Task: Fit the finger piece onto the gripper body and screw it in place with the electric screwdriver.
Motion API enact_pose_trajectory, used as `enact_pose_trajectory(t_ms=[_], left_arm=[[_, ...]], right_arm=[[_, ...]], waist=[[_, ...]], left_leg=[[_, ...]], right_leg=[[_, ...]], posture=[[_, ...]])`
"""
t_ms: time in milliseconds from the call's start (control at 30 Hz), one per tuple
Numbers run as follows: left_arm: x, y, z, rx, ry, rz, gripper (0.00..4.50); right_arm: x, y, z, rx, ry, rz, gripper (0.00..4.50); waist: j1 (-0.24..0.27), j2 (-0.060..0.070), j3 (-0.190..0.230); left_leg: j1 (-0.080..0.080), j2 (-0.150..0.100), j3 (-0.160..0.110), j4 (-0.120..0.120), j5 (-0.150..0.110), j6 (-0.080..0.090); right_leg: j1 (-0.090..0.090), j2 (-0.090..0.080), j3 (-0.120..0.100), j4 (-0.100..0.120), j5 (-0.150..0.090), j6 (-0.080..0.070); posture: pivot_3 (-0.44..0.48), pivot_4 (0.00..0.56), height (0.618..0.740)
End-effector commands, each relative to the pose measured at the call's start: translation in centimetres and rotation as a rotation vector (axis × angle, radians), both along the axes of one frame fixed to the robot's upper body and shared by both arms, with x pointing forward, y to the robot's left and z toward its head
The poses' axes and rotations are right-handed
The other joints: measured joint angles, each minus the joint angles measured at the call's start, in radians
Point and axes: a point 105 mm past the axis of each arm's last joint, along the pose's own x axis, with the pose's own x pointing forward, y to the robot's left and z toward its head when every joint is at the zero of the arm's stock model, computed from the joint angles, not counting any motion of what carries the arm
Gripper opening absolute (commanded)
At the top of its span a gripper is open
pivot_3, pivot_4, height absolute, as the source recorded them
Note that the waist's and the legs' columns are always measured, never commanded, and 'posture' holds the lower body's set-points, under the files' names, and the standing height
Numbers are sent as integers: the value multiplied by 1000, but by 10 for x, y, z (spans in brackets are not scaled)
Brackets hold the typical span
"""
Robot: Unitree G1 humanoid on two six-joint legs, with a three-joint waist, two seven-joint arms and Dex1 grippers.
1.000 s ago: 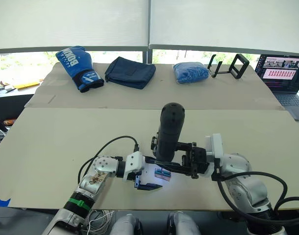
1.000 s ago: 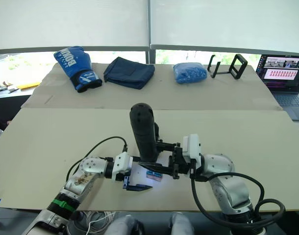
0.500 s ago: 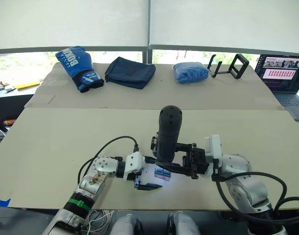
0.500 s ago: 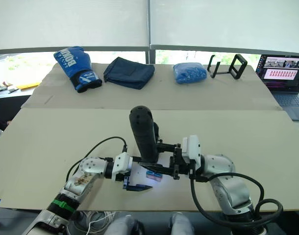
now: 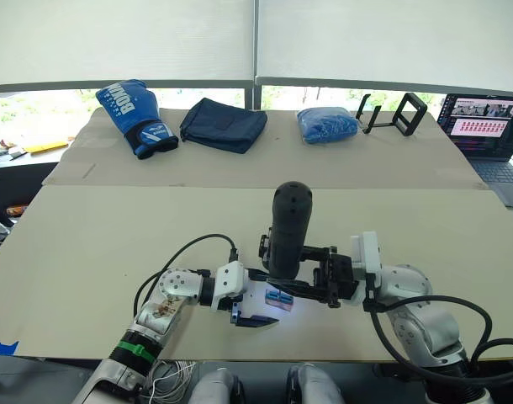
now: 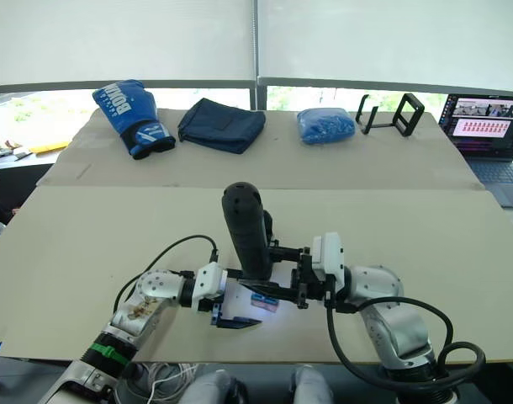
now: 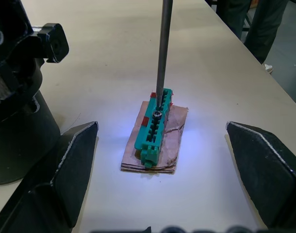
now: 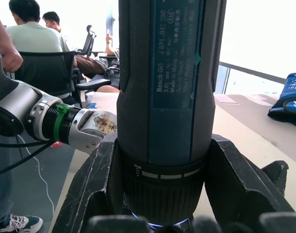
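Left wrist view: the left gripper (image 7: 162, 160) stands with its fingers (image 7: 73, 167) spread wide, either side of a small green block (image 7: 153, 128) on a brown pad, touching neither. The spread likely brackets the block so the bit can reach it from above. The thin metal bit (image 7: 163, 53) comes straight down with its tip on a screw head in the block's top, probably to pick up a screw. At nine o'clock of the block is the screwdriver body with the right gripper holding it, clear of the bench (image 7: 114, 43).

From the head, the right gripper (image 5: 319, 276) clamps the screwdriver (image 5: 288, 227) near its lower end, holding it upright so the bit meets the screw squarely. The finger piece cannot be made out. Farther off, at twelve o'clock, lie a boxing glove (image 5: 132, 116), a dark pouch (image 5: 223, 124) and a blue bag (image 5: 327, 124).
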Motion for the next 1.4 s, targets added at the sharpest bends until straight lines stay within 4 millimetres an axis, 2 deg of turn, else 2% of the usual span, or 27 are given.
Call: enact_pose_trajectory(t_ms=[33, 1400], left_arm=[[-5, 0, -15, 33, 54, -1, 4453], [-6, 0, -18, 37, 59, 14, 4453]], right_arm=[[-6, 2, 13, 39, -70, 14, 1914], [-2, 2, 8, 22, -63, 5, 1914]], waist=[[0, 0, 0], [0, 0, 0]], left_leg=[[0, 0, 0, 0, 0, 0], [1, 0, 0, 0, 0, 0]], right_leg=[[0, 0, 0, 0, 0, 0], [1, -1, 0, 0, 0, 0]], posture=[[0, 150, 740], [0, 150, 740]])
